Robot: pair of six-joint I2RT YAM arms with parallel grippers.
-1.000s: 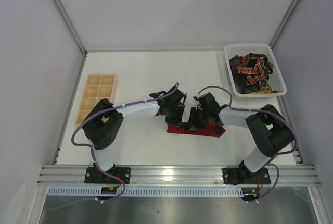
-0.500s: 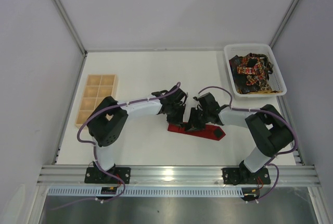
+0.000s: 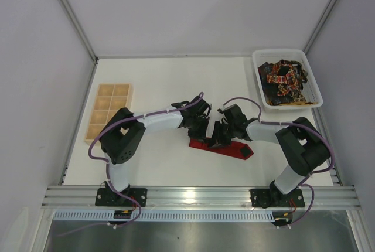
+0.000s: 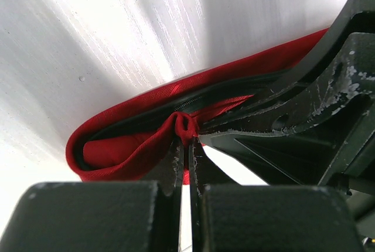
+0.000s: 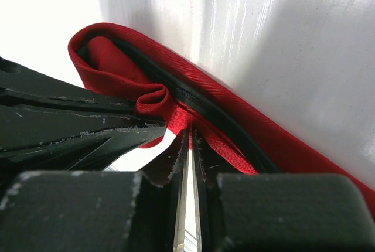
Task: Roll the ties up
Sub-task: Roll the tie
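A plain red tie (image 3: 234, 148) lies partly folded at the middle of the table, its pointed end toward the right. My left gripper (image 3: 202, 131) and right gripper (image 3: 220, 137) meet nose to nose over its left part. In the left wrist view the left gripper (image 4: 187, 146) is shut on a pinched fold of the red tie (image 4: 117, 152), with the other gripper's fingers (image 4: 293, 111) just to the right. In the right wrist view the right gripper (image 5: 188, 138) is shut on the red tie (image 5: 234, 111) beside a small curl of fabric. Dark patterned ties (image 3: 284, 81) lie heaped at the back right.
The patterned ties sit in a white bin (image 3: 314, 82) at the back right corner. A wooden tray with several compartments (image 3: 109, 109) lies at the left side of the table. Grey walls enclose the table on three sides.
The tie's pointed right end has swung slightly toward the near edge. The left arm's elbow has shifted a little to the right. Both grippers stay pinched on the fabric.
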